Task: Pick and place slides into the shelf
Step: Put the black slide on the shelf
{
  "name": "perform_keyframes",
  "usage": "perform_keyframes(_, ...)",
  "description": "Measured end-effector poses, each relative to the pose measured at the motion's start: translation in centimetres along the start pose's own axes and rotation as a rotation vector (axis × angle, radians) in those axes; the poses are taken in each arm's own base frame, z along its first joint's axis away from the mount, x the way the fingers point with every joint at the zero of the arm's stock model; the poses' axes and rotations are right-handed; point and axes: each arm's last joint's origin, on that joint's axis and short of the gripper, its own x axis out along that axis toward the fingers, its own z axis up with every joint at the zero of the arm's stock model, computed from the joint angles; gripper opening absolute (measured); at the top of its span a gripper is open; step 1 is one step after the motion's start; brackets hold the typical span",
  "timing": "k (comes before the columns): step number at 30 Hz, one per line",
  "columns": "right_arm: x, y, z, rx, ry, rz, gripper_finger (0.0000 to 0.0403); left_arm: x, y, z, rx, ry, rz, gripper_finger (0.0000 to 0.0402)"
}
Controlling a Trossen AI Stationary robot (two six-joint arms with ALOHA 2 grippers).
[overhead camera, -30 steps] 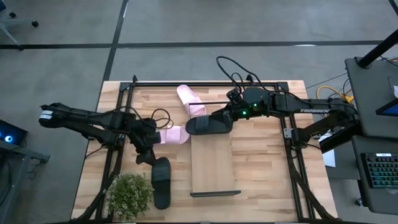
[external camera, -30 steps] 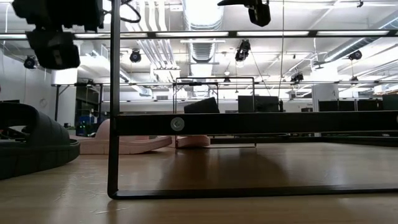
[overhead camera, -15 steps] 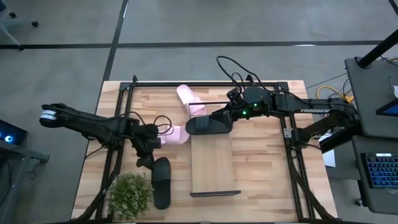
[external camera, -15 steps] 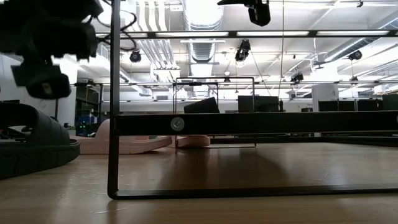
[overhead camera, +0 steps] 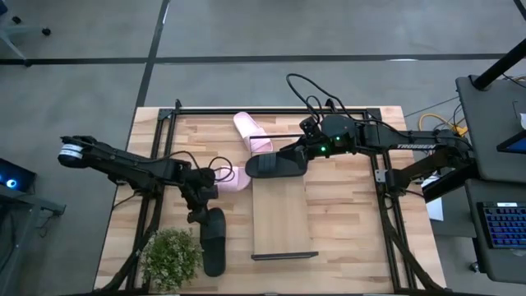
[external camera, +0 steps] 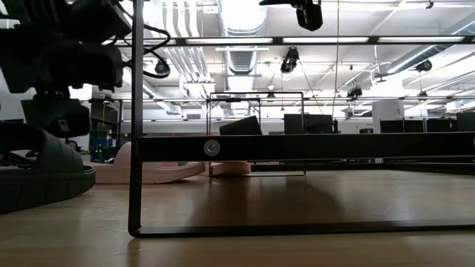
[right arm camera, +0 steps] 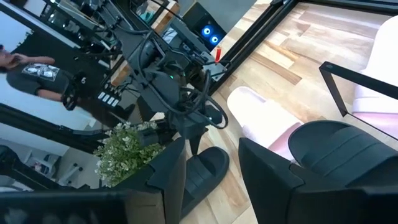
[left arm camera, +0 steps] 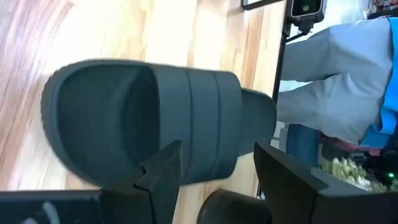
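A black slide [overhead camera: 214,240] lies flat on the table by its near left part, also seen in the left wrist view [left arm camera: 149,118] and the low view [external camera: 37,174]. My left gripper [overhead camera: 200,215] [left arm camera: 217,180] hovers open just above its strap end. A second black slide [overhead camera: 275,166] [right arm camera: 348,155] rests on the far end of the shelf [overhead camera: 282,222]. My right gripper [overhead camera: 299,153] [right arm camera: 214,168] stands open beside it, touching nothing. One pink slide [overhead camera: 250,131] lies near the far edge. The other pink slide [overhead camera: 231,178] lies left of the shelf.
A small potted plant [overhead camera: 173,256] stands at the near left corner, close to the black slide. Black frame rails [overhead camera: 156,205] run along both table sides. The shelf's black wire end [external camera: 136,148] rises at the near end. Cables trail behind both arms.
My left gripper has come down toward the black slide on the table. The slides have stayed in place.
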Motion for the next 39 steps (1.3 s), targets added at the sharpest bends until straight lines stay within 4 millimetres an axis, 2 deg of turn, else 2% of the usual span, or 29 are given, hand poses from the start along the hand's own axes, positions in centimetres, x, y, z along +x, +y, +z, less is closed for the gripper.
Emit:
perform_keyframes(19,0.0,0.4,-0.4,0.000,0.012,0.018,0.0139,1.9,1.1,0.6,-0.013,0.075,-0.026,0.0184)
perform_keyframes(39,0.0,0.4,-0.4,-0.004,0.012,0.017,0.0140,1.9,1.2,0.4,-0.009,0.069,-0.027,0.0184)
